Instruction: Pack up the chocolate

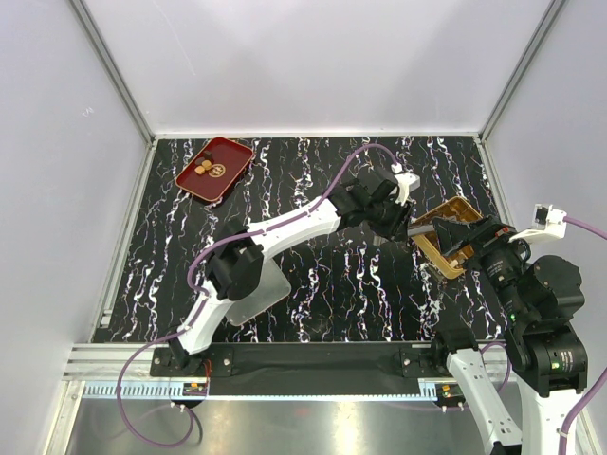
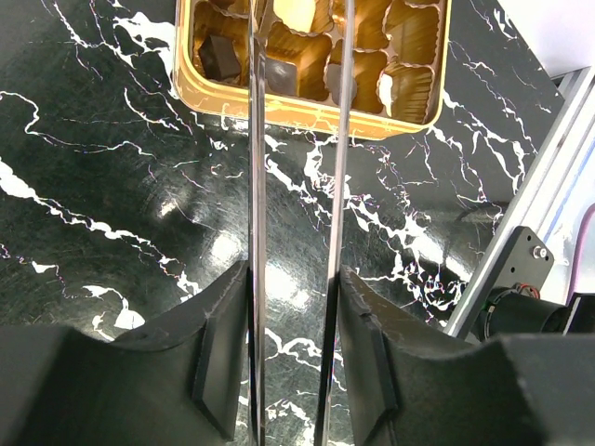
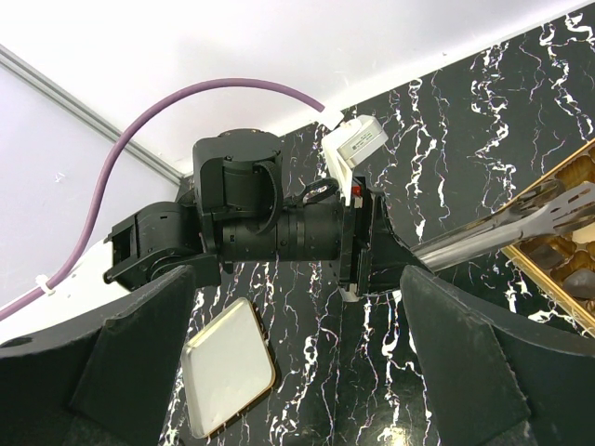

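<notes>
Left arm, frame centre: white tube links, black joint housings, purple cable looping off it. Right arm, lower right: bulky black motor housings, white lower link, thin purple lead. White camera box on the left wrist, another on the right. Right fingers: matte black, wedge-shaped.

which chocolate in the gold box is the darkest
The near-black square piece, in the cell left of the tongs; the brown piece and tan piece between the blades are lighter.
</notes>
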`<state>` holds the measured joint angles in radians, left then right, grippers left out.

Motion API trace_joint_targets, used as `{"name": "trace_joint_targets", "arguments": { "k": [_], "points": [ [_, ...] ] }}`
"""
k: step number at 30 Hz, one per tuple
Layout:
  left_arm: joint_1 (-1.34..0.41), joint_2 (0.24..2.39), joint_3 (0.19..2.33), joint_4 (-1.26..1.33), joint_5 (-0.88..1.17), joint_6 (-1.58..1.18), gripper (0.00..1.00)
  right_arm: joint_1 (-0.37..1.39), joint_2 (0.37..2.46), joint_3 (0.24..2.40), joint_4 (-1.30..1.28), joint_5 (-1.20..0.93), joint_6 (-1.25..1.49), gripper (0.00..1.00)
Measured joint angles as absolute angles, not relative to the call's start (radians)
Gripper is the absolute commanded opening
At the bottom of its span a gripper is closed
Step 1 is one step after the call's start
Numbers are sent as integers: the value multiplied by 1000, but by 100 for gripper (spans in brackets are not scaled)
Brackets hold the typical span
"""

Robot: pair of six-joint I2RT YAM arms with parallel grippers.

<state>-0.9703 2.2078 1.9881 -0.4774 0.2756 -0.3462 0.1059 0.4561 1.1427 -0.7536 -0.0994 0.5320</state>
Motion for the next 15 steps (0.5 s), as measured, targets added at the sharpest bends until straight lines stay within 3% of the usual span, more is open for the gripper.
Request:
{"name": "trace_joint_targets", "arguments": {
  "k": [10, 15],
  "points": [
    [-961, 2171, 2046, -598, 197, -322, 40, 106, 456, 1143, -754, -100, 540, 100],
    [-857, 2039, 2056, -722, 112, -321, 40, 106, 455, 1143, -754, -100, 540, 100]
  ]
}}
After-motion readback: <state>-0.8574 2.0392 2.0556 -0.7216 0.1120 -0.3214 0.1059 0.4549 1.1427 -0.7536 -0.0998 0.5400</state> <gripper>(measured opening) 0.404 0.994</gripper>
